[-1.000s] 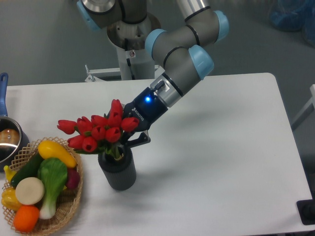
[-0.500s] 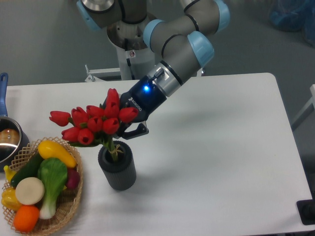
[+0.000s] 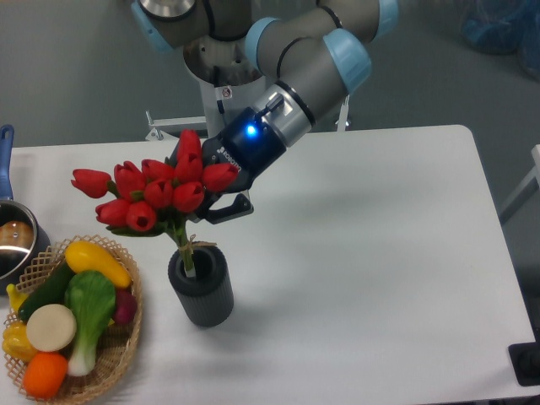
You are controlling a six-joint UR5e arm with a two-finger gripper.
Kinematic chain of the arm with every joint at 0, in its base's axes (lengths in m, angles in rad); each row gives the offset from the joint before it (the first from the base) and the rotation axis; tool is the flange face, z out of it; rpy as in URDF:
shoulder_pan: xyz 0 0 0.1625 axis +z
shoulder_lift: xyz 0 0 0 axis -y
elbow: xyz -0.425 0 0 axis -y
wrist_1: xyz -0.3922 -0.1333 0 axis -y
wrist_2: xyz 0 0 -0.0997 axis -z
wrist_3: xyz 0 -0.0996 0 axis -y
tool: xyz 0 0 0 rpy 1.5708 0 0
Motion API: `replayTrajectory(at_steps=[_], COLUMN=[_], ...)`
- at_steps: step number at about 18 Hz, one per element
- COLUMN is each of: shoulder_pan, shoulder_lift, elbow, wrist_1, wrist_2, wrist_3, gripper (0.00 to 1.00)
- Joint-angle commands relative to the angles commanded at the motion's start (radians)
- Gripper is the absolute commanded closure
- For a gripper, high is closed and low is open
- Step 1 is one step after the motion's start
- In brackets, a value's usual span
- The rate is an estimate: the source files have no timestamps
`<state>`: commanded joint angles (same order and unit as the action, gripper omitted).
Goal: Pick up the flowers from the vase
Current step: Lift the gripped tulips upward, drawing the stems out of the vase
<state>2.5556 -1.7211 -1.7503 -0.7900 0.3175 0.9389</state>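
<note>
- The tool (image 3: 201,208) pinches the flowers (image 3: 152,190) just under the red buds; its fingertips are mostly hidden behind the blooms.
- Stem ends dip into the mouth of the vase (image 3: 202,289) on the table (image 3: 380,253); whether they touch inside cannot be made out.

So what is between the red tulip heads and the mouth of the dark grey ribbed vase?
Only thin green stems, tied with tan twine, in the fixed camera view.
</note>
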Motion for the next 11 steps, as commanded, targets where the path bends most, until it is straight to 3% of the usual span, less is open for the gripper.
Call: replayTrajectory(at_steps=[11], shoulder_pan=[0.028], shoulder_lift=[0.048], elbow=[0.015], wrist_1=[0.0], wrist_2=[0.002], wrist_3=[-0.1], gripper=[0.71])
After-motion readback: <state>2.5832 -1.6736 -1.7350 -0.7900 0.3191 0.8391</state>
